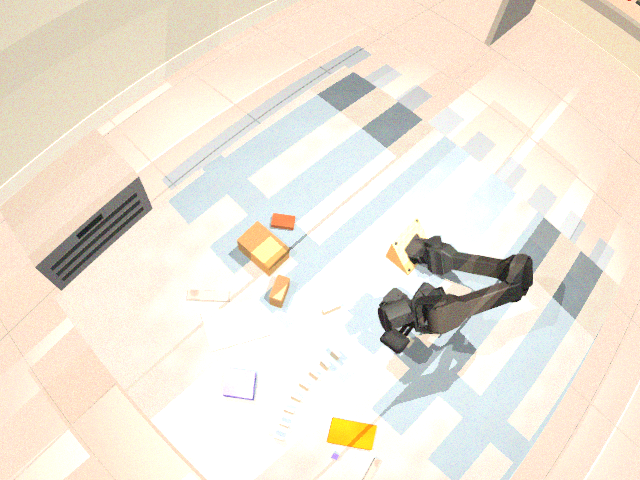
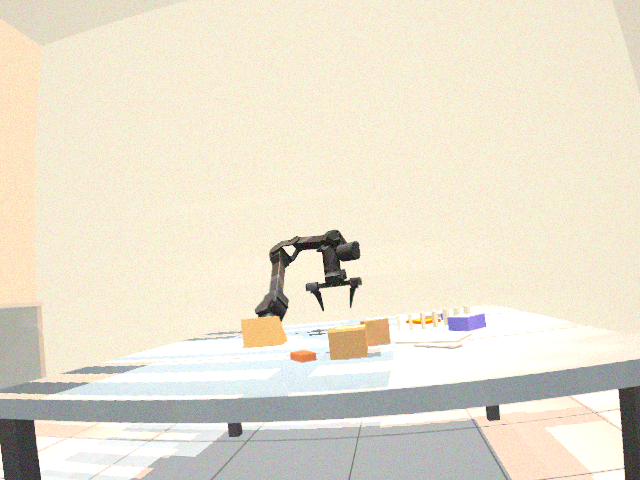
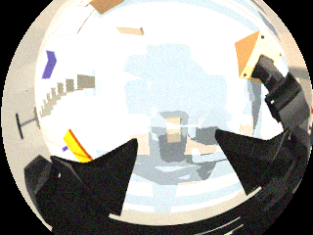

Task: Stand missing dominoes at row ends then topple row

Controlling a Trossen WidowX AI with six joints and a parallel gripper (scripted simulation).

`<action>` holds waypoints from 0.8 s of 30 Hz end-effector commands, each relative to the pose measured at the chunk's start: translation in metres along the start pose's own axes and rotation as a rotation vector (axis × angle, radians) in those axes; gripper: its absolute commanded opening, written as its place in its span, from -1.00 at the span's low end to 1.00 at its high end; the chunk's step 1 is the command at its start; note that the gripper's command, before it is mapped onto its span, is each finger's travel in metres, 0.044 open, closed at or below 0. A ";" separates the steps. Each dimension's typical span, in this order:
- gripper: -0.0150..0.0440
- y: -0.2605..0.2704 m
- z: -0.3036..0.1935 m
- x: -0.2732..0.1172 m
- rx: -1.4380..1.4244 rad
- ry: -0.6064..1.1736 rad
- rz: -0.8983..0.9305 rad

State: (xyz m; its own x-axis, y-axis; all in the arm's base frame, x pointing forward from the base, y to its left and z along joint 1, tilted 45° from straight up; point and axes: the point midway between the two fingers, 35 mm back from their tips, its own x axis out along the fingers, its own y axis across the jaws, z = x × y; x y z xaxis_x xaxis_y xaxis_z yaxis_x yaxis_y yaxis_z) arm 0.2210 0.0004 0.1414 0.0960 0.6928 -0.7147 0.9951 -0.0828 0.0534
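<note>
Several pale dominoes (image 1: pixel 334 355) (image 2: pixel 422 320) (image 3: pixel 86 81) stand upright in a curved row. One loose domino (image 1: pixel 331 310) (image 3: pixel 130 30) lies flat off the near-arm end of the row. Another loose domino (image 3: pixel 173 128) lies flat below the gripper; in the top view the gripper mostly hides it. My gripper (image 2: pixel 337 308) (image 3: pixel 178 139) points down with its fingers wide open and empty. It hangs above the table, with the second loose domino between the fingertips as seen in the wrist view, but lower down.
A purple block (image 1: pixel 240 383) (image 2: pixel 466 322) (image 3: pixel 49 65) and an orange-yellow slab (image 1: pixel 351 432) (image 3: pixel 77 146) flank the row. A large tan box (image 1: pixel 255 242) (image 2: pixel 347 343), a smaller tan box (image 1: pixel 279 290) (image 2: pixel 376 331) and a red block (image 1: pixel 282 221) (image 2: pixel 302 355) stand farther off.
</note>
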 end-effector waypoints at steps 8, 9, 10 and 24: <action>1.00 -0.001 -0.005 0.060 0.004 0.013 -0.006; 1.00 -0.002 -0.006 0.064 0.004 0.014 -0.006; 1.00 -0.003 -0.006 0.065 0.003 0.014 -0.006; 1.00 -0.003 -0.006 0.080 0.003 0.015 -0.006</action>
State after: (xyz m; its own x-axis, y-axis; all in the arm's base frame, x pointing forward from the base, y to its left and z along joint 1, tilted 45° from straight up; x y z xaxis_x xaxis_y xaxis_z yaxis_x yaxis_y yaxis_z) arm 0.2256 0.0585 0.0895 0.0875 0.7013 -0.7075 0.9959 -0.0777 0.0461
